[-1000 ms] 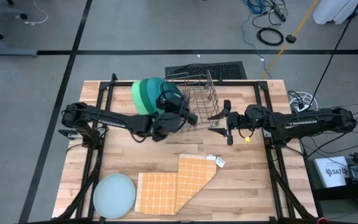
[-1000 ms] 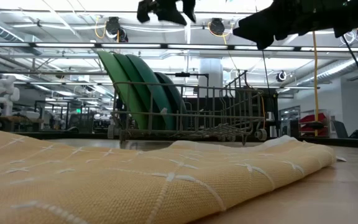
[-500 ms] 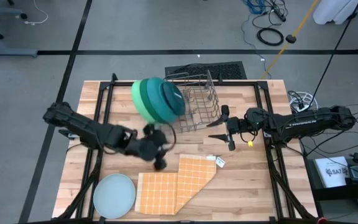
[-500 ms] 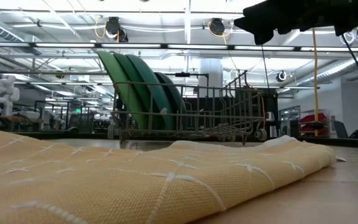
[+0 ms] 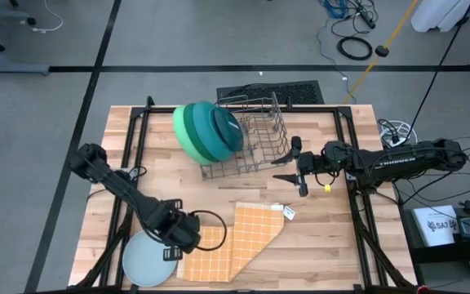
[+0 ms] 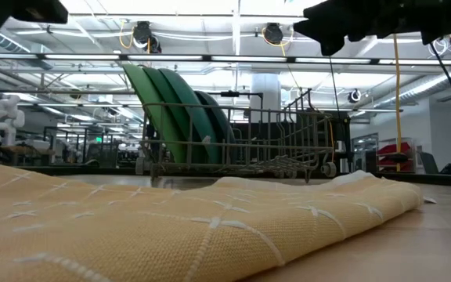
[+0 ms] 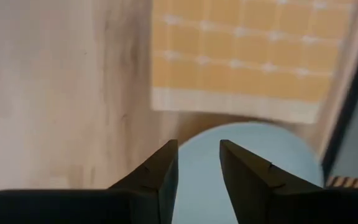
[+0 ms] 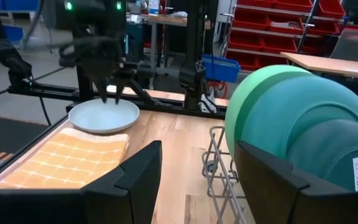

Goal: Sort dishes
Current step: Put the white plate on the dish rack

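Note:
Several green and teal plates (image 5: 206,131) stand on edge in the left end of the grey wire rack (image 5: 255,143), and they also show in the low view as plates (image 6: 178,110). A pale blue plate (image 5: 147,257) lies flat at the table's near left corner. My left gripper (image 5: 174,239) hangs over that plate's right edge, pointing down and open, with nothing between its fingers (image 7: 199,146). My right gripper (image 5: 288,167) stands open and level just right of the rack, facing it (image 8: 197,162).
An orange checked cloth (image 5: 239,237) lies folded on the near middle of the table, right beside the pale blue plate. A black mat (image 5: 272,90) lies past the table's far edge. Dark frame rails (image 5: 129,139) run along the table's left and right sides.
My left gripper has swung away from the plates in the rack toward the table's near left corner and sunk a good way. It has turned to point straight down and now hangs over the pale blue plate. The plates in the rack have stayed put.

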